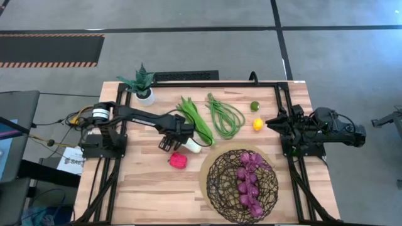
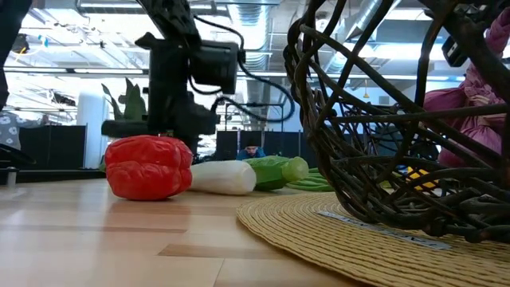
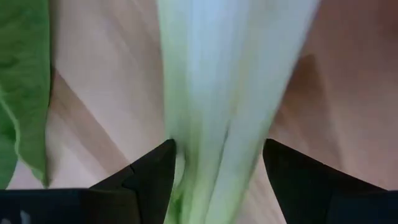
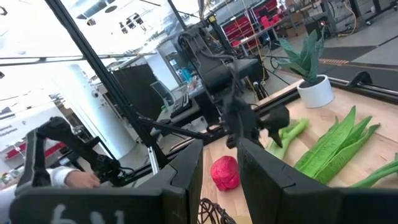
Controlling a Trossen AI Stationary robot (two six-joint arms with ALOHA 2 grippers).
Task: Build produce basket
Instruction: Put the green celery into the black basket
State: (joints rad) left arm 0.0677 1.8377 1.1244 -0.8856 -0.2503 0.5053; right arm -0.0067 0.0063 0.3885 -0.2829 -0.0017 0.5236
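The left gripper is hanging with its fingers spread apart, straddling the leek, whose long axis is running straight ahead between the two fingers toward the white end. The basket is sitting further right with the purple onions inside. The right gripper is waiting, part-open and empty, at the table's right edge.

A glossy, smooth red plastic pepper lies on the pale, matt planked wooden table beside the left pincer; dark woven-wire round basket on a coarse straw mat.
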